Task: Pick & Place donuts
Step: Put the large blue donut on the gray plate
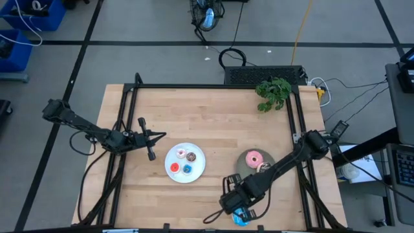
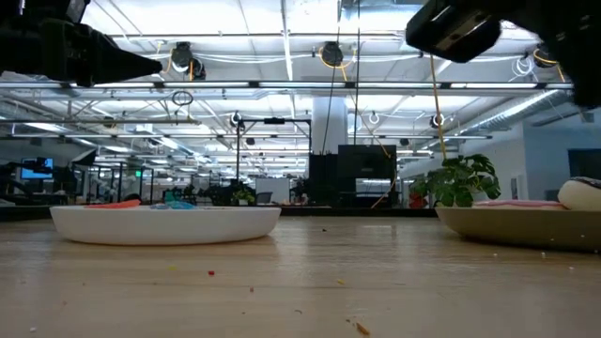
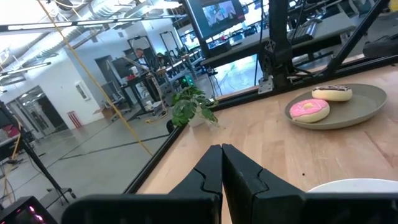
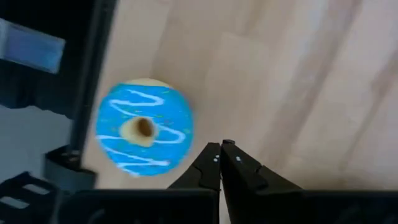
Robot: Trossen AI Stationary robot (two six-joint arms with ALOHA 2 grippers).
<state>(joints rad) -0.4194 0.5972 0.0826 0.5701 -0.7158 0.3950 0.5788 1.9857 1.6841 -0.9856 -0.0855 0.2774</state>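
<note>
A large blue donut (image 4: pixel 144 127) with white drizzle lies flat on the wood at the table's near edge, also visible from above (image 1: pixel 240 219). My right gripper (image 4: pixel 221 148) hovers over the table just beside it, pointing down, shut and empty. On the round white plate (image 1: pixel 196 173) lie small donuts: red (image 1: pixel 174 167), blue (image 1: pixel 187 169), brown (image 1: pixel 191 156) and whitish (image 1: pixel 181 153). The grey plate (image 3: pixel 367 106) carries a pink donut (image 3: pixel 310 110) and a chocolate donut (image 3: pixel 332 93). My left gripper (image 1: pixel 152 137) waits shut at the left, left of the white plate.
A black frame rail (image 4: pixel 93 74) runs along the table's near edge right beside the blue donut. A green plant (image 1: pixel 273 92) stands at the far right corner. Bare wood lies between the two plates and across the far half of the table.
</note>
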